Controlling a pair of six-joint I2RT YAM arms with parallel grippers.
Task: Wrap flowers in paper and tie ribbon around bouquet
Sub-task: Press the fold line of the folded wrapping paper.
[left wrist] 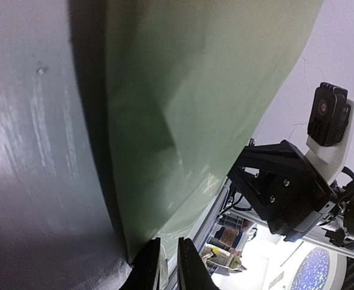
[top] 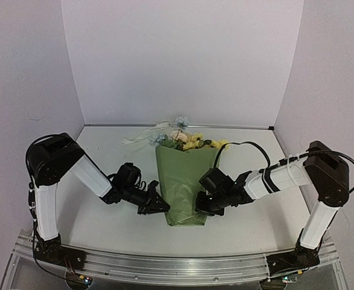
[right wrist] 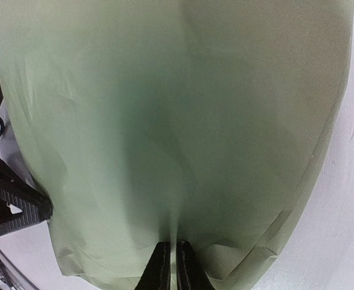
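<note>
Smooth olive paper cone w/ faint creases

L arm bent, low, pointing inward | left gripper: jaws nearly together, slim gap | right gripper: jaws pinched on the paper

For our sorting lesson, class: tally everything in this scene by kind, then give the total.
Robot arms: 2
Paper wrap: 1
Flower bunch: 1
Ribbon: 1
Total: 5
</note>
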